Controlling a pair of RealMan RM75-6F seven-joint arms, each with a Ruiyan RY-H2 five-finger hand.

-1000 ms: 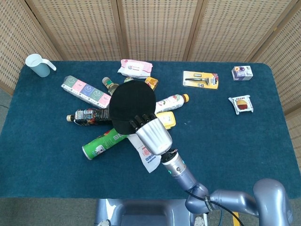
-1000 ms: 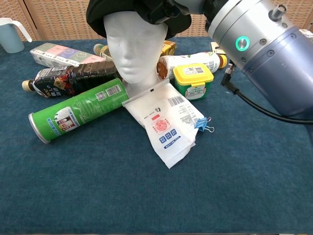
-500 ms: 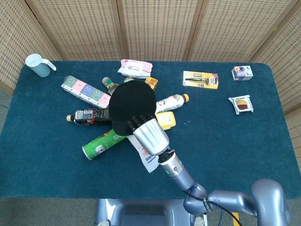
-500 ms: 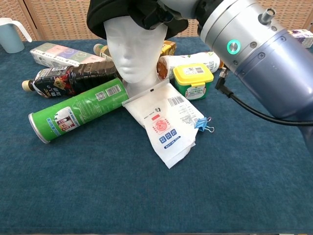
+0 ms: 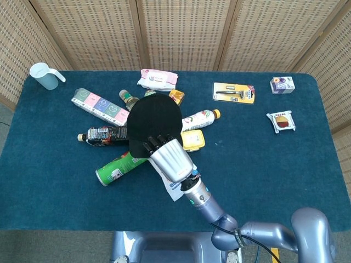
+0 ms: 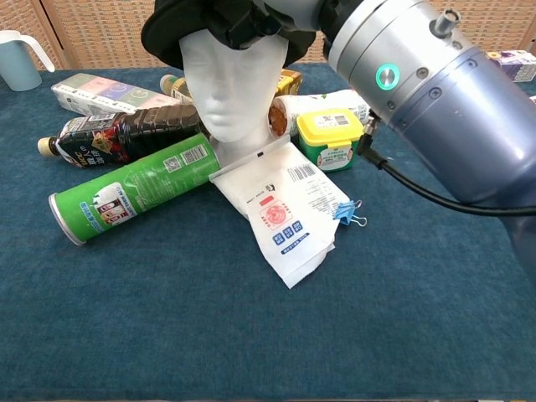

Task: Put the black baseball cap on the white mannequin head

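One hand [image 5: 167, 156] is all you have in view, your right, its dark fingers [image 5: 153, 143] curled over the front edge of the black baseball cap [image 5: 153, 118] and gripping it. That cap sits on top of the white mannequin head [image 6: 224, 79], which stands upright on the blue worktop [image 5: 263, 164] among a green can [image 6: 126, 188], a dark bottle [image 6: 117, 134] and a white pouch [image 6: 285, 209].

blue-clothed table [image 5: 285, 175] before woven folding screens [image 5: 181, 33]
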